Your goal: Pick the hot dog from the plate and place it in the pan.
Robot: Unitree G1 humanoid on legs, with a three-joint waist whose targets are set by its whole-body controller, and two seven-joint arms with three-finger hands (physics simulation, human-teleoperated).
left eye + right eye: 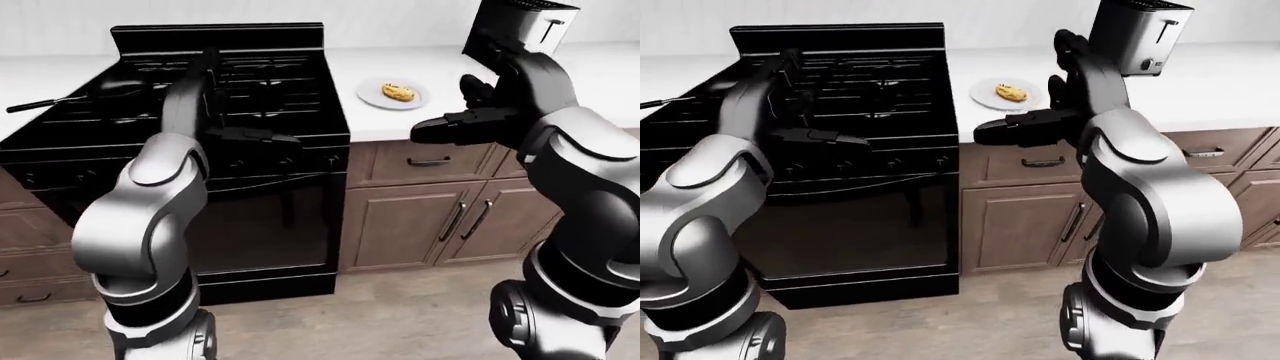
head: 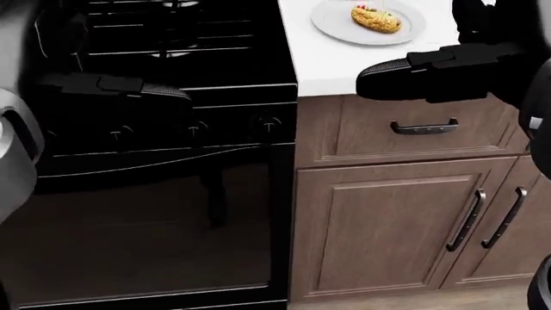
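Observation:
The hot dog (image 2: 375,18) lies on a white plate (image 2: 331,27) on the white counter, at the top of the head view. My right hand (image 2: 372,74) hovers below the plate over the counter's edge, fingers stretched flat, open and empty. Over the black stove's knobs my left hand (image 2: 163,92) is also flat, open and holding nothing. In the left-eye view the black pan (image 1: 128,87) sits on the stove's left burners, its long handle (image 1: 40,103) pointing left. It is hard to tell from the dark stove top.
The black stove (image 1: 250,187) with its oven door fills the left. Brown cabinets (image 2: 387,219) with dark handles stand under the counter (image 2: 327,64). A steel toaster (image 1: 1132,34) stands on the counter right of the plate. Wooden floor (image 1: 400,315) lies below.

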